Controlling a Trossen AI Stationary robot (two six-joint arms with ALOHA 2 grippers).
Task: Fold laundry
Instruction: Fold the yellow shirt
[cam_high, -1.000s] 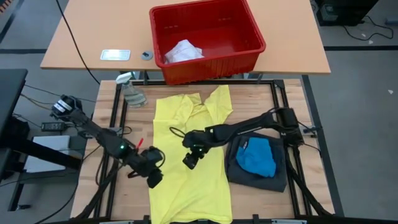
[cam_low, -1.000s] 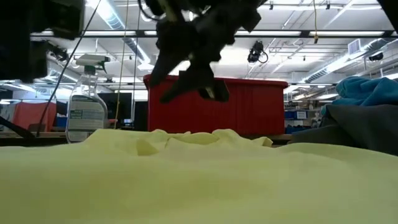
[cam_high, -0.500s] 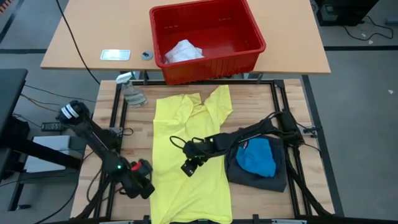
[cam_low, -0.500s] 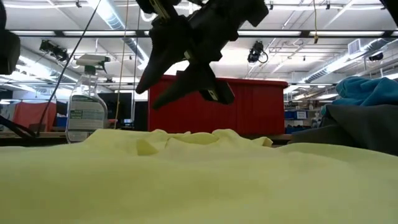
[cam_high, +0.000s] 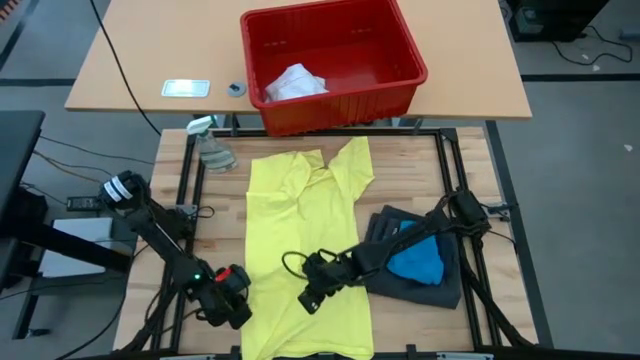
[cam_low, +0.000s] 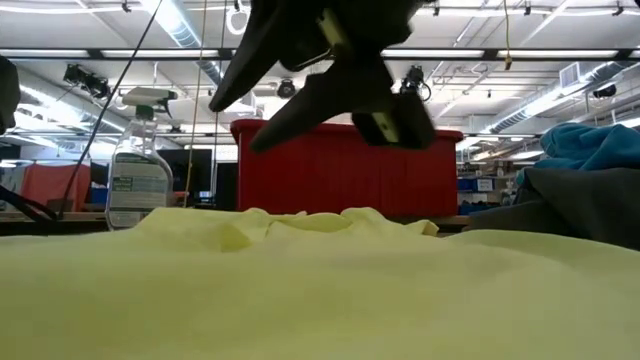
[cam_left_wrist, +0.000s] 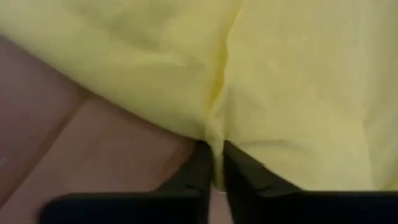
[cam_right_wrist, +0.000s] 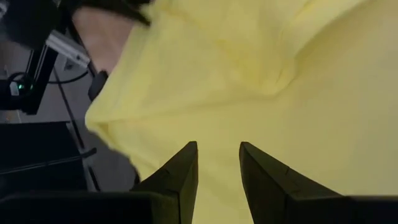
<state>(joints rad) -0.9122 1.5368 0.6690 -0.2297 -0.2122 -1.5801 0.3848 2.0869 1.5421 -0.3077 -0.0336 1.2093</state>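
One yellow shirt (cam_high: 305, 240), two pincers

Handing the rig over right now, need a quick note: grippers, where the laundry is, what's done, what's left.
Left gripper: shut on the yellow shirt, pinching its left edge near the hem.
Right gripper: open, hovering just above the shirt's lower middle, holding nothing.
Shirt lies flat and lengthwise on the table, collar toward the red basket.
Bright blue piece sits on the dark grey shorts, to the shirt's right.
A white item is in the basket.
Done: shirt spread out, left edge gripped.
Left: right gripper's grasp, every fold on the shirt, then the other pieces.
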